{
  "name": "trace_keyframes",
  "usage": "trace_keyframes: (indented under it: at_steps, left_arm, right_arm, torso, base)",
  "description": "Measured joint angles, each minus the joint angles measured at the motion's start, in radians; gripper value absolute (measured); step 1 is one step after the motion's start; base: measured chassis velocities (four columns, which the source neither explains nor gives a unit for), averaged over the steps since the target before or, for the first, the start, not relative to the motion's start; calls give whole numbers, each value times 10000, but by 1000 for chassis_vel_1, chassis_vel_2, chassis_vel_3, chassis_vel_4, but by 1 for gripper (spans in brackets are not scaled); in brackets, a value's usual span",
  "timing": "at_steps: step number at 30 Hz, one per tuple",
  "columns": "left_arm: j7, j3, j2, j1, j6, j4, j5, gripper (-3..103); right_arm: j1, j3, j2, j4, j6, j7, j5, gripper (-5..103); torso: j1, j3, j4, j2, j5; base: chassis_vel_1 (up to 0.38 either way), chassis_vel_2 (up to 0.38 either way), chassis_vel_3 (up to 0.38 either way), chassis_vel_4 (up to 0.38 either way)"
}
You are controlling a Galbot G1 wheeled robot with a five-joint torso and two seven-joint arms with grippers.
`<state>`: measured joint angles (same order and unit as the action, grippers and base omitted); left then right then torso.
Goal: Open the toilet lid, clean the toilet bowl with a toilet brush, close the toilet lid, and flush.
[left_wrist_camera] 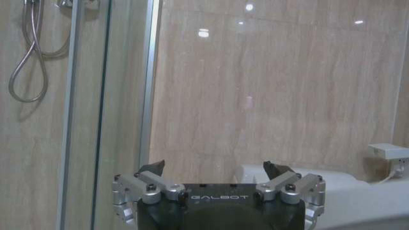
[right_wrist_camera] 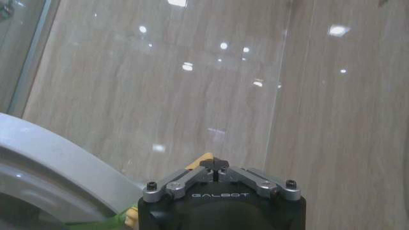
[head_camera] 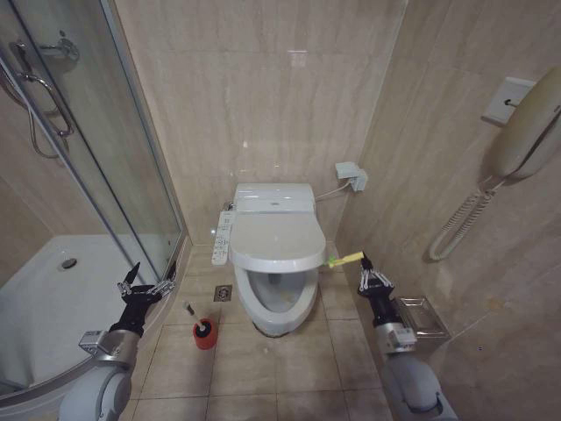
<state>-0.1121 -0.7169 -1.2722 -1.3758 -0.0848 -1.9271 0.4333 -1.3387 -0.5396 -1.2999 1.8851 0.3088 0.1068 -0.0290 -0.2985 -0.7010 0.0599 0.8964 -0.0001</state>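
The toilet lid (head_camera: 277, 241) is partly raised over the toilet bowl (head_camera: 279, 307), against the far wall between the shower enclosure (head_camera: 79, 175) on the left and the tiled wall on the right. We are judging it a light, stiff shell of glossy plastic — slippery to pinch on its face, and hinged at the far edge, so it should swing up with little force. The sensible hold is the yellow-green band (head_camera: 345, 259) sticking out from its right rim, soft and thin enough to pinch.

Our right end effector (head_camera: 367, 267) is reaching forward at that band, fingers pressed together with the band's yellow tip at or between them; in the right wrist view the band's end (right_wrist_camera: 206, 157) is peeking out just past the closed fingertips, so we are reading it as clamped on the band, though the contact itself is partly hidden. The forearm is angling up from the near right.

Our left end effector (head_camera: 146, 282) is hovering near the shower door on the left, fingers spread wide and holding nothing — well apart from the toilet brush (head_camera: 201, 330) standing in its red cup (head_camera: 204, 338) on the floor.
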Motion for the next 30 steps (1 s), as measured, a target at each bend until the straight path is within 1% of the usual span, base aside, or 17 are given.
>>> trace_keyframes:
  at_steps: [3,11,13,17,21,24,26,28,30]
  left_arm:
    - [0,0,0,0,0,0,0,100]
    - [0,0,0,0,0,0,0,100]
    - [0,0,0,0,0,0,0,100]
    - [0,0,0,-1,0,0,0,100]
    - [-1,1,0,5,0,0,0,100]
    - [0,0,0,3,0,0,0,100]
    - [0,-2,0,0,0,0,0,100]
    - [0,-1,0,0,0,0,0,100]
    - [0,-1,0,-1,0,0,0,100]
  right_arm:
    - [91,42,105,260,-163,-17,-104,0]
    - [253,44,291,298,-267,-177,-318,0]
    - [255,34,338,343,-372,-169,-478,0]
    - [255,19,357,335,-331,-140,-569,0]
    - [314,13,401,255,-292,-79,-619,0]
    - [438,13,454,201,-290,-38,-675,0]
    - [600,21,510,168,-318,-27,-704,0]
    - [776,30,552,117,-429,-76,-769,0]
    - [870,40,553,81,-456,-103,-809,0]
  torso:
    - [0,0,0,0,-1]
    - [3,1,1,0,2]
    - [4,1,2,2,1]
    - [4,1,0,2,2]
    - [-7,-2,5,-1,1]
    - [-11,-3,2,-3,-1]
    - [-7,-2,-9,-3,2]
    - [1,0,1,-2,0]
    - [5,2,1,0,1]
  base:
    - [0,0,0,0]
    - [-20,6,15,-12]
    - [-83,70,75,-100]
    - [-125,132,121,-140]
    - [-162,155,144,-189]
    - [-60,114,12,-106]
    - [-12,79,56,0]
    - [10,-10,-26,11]
    - [28,-45,-52,23]
